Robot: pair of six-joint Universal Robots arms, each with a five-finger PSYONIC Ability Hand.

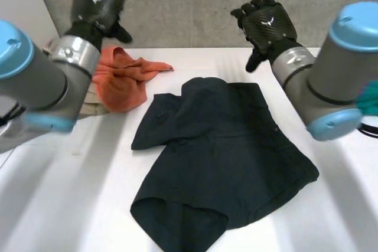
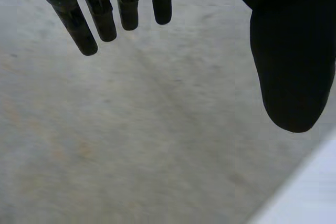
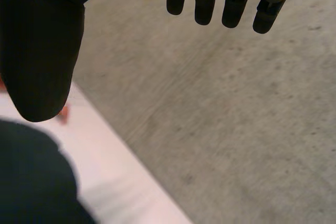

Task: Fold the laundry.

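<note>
- Left hand: up off the desk, in front of the concrete wall. In the left wrist view its fingers hang straight and spread, with the thumb well apart from them. Nothing is held.
- Right hand: also up off the desk and against the wall, back of the hand towards the head camera. In the right wrist view its fingers are straight and relaxed, the thumb is set wide of them, and nothing lies between.
- Dark shorts: lie on the desk below and between the two hands, touching neither. They are spread mostly flat. The end nearer the hands is rumpled, and one leg is folded over on the left-hand side. In the right wrist view a dark edge of them sits under the thumb.
- Orange cloth: crumpled in a heap on the desk under the left hand, just beside the left arm. It lies near the shorts' rumpled end but apart from it.
- Right arm: reaches in above the shorts' outer side without touching them.
</note>
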